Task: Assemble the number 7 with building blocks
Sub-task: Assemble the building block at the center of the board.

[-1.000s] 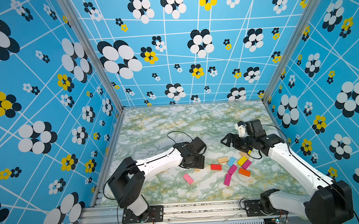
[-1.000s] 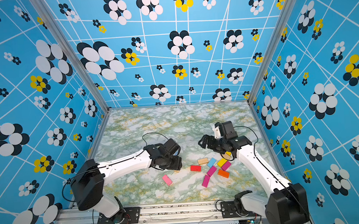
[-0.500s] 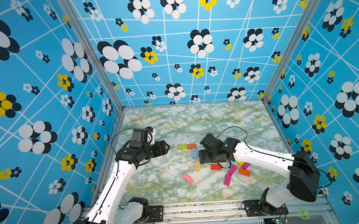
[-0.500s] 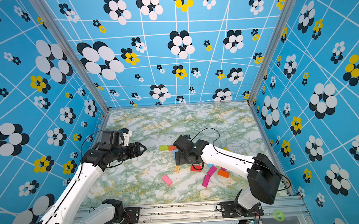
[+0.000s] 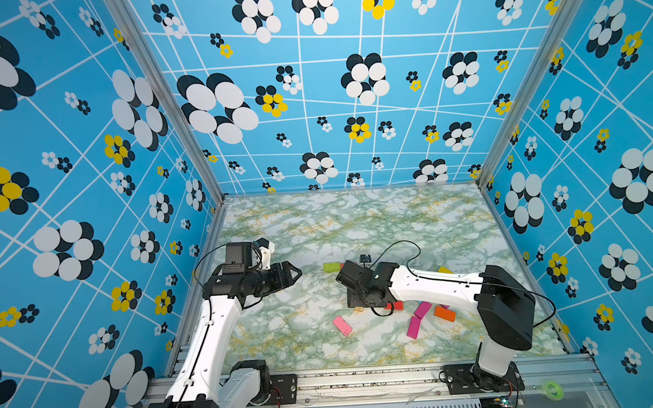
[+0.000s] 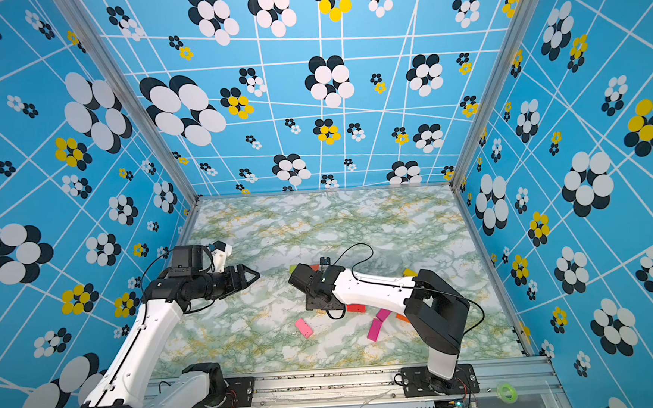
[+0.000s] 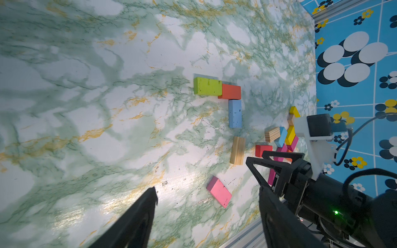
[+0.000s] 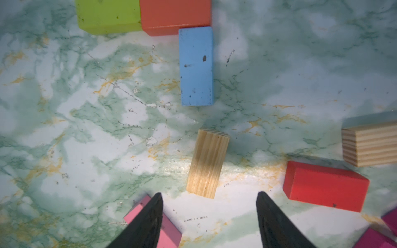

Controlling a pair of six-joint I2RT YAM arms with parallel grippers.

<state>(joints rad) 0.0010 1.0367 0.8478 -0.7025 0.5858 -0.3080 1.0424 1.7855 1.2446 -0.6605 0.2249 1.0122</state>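
Left pincer: we see the left pincer (image 5: 293, 274) hanging above the left side of the desk (image 5: 357, 226), jaws wide apart with nothing between them, well apart from every block.
Right pincer: the right pincer (image 8: 209, 193) points down at the desk with its jaws spread. The near end of the wood block (image 8: 207, 163) lies in the gap, and we see bare desk between it and each fingertip, so nothing is gripped.
Number 7: we find it partly laid near the middle of the desk. The green block (image 7: 207, 86) and the orange block (image 7: 231, 91) touch end to end as the bar. The light blue block (image 7: 234, 113) butts against the orange block's long side at its outer end, starting the stem.
Wood block: it lies flat, roughly in line with the light blue block and slightly tilted, with a gap between the two.
Red block: the red block (image 8: 325, 185) lies just beside the wood block, not touching it.
Striped block: the striped wood block (image 8: 369, 146) sits near the red block, apart from it.
Pink block: the pink block (image 5: 342, 325) lies alone toward the front edge, well apart from the figure.
Loose heap: the magenta block (image 5: 413, 328), the spare orange block (image 5: 444, 313) and the yellow block (image 7: 290, 135) lie on the right side. In both top views we see them partly hidden by the right arm.
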